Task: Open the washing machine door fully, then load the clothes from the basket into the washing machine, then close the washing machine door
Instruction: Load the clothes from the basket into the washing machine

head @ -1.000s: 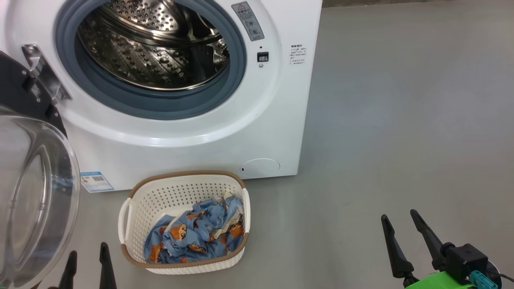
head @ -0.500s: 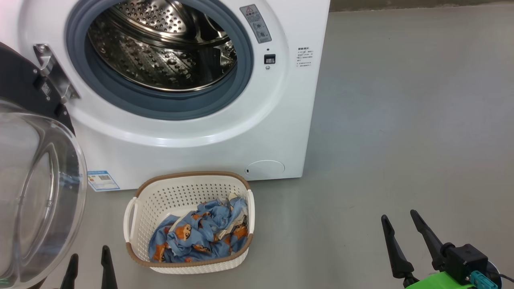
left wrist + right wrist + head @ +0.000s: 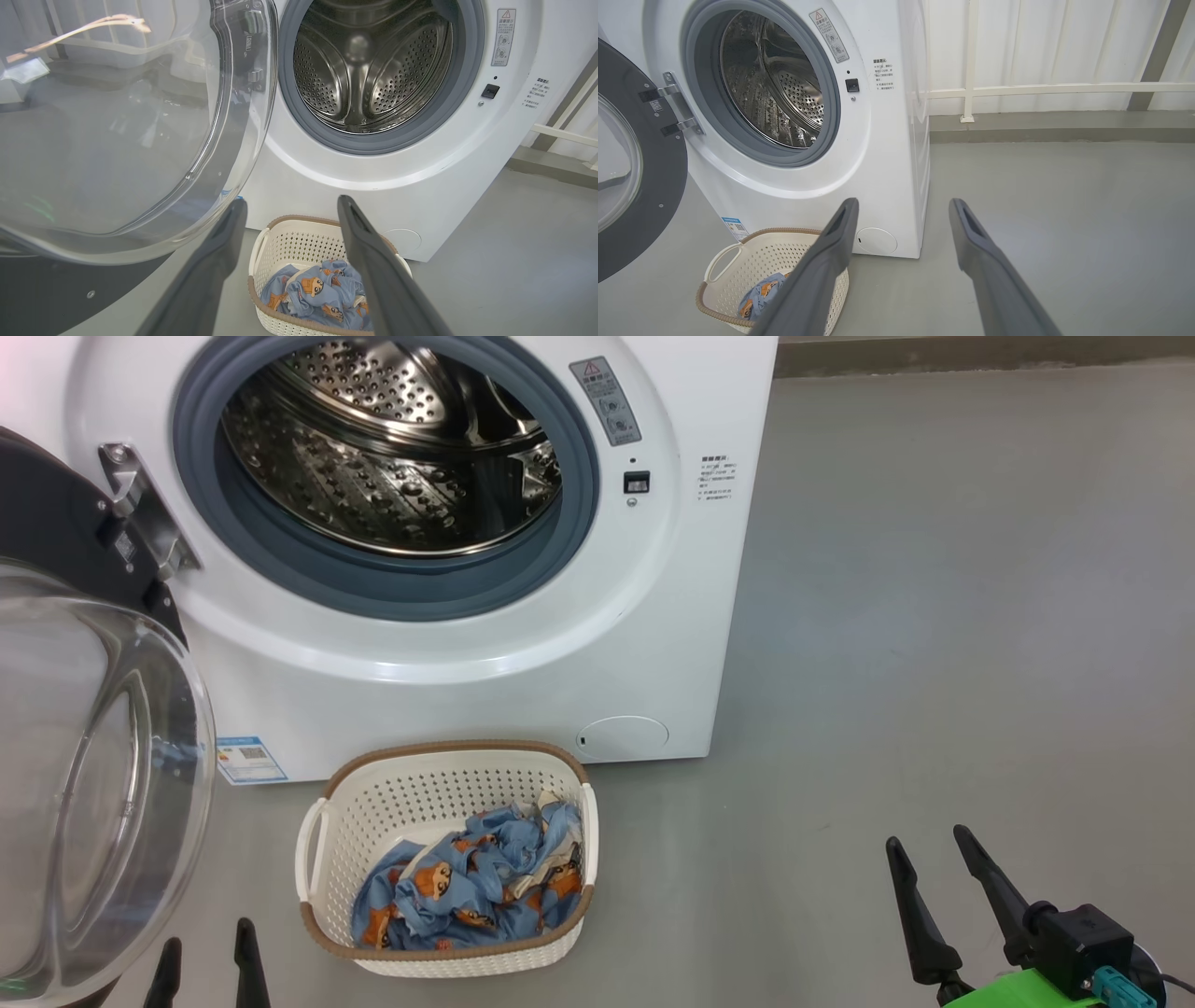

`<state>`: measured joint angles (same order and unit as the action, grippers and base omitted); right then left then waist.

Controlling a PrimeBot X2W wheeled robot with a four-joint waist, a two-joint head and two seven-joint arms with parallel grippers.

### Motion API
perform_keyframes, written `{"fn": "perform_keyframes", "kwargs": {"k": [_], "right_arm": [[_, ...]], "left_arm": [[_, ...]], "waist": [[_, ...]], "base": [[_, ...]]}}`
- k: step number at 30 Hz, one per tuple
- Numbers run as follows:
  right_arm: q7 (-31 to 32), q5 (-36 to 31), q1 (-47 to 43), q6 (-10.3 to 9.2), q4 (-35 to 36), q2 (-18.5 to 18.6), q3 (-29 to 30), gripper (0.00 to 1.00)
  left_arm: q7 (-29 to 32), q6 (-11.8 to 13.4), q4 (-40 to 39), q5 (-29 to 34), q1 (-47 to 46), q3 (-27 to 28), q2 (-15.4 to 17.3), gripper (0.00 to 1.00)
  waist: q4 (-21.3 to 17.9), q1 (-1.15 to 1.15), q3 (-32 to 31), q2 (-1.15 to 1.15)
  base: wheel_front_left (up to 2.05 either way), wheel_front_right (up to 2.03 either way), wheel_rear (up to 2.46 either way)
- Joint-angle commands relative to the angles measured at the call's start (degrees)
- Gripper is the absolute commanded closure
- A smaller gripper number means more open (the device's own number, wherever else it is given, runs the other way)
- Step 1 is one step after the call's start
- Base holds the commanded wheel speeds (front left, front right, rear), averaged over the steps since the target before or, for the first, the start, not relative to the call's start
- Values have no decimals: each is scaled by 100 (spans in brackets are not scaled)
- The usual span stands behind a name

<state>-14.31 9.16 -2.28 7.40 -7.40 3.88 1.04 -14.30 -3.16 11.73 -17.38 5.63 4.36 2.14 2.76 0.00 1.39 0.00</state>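
Black glass-bowled door (image 3: 93, 784) clear of white front-loading washer (image 3: 448, 700) for loading, cream perforated basket (image 3: 420, 793) of blue bear-print clothes (image 3: 467, 887) before it; left gripper (image 3: 207, 952), right gripper (image 3: 929, 845) agape, empty.

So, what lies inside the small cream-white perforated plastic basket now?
Crumpled blue fabric printed with orange-brown bear faces. The basket floor under the fabric is covered, so it cannot be seen.

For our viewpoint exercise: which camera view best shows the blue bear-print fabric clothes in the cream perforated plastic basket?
Head view: it looks down on the clothes pile in the basket, unblocked. Left wrist view: a dark finger hides part. Right wrist view: a finger hides most.
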Motion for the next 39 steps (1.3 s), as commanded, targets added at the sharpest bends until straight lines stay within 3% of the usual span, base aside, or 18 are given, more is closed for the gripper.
{"fn": "perform_keyframes", "kwargs": {"k": [1,15,23,39], "right_arm": [[-69,-44,77,9,133,60,-122,0],[-69,-34,78,9,136,36,-109,0],[-69,-20,71,9,141,46,-96,0],[-69,-16,83,9,156,69,-70,0]], "left_arm": [[-70,59,-91,10,-99,188,75,0],[-70,-49,90,-36,-121,164,74,0],[-70,146,-25,9,-143,256,74,0],[-70,175,-69,16,-158,144,74,0]], "waist": [[1,0,0,0],[-1,0,14,0],[2,0,31,0],[14,0,121,0]], "base": [[0,0,0],[49,-49,0],[152,-153,2],[34,-34,0]]}}
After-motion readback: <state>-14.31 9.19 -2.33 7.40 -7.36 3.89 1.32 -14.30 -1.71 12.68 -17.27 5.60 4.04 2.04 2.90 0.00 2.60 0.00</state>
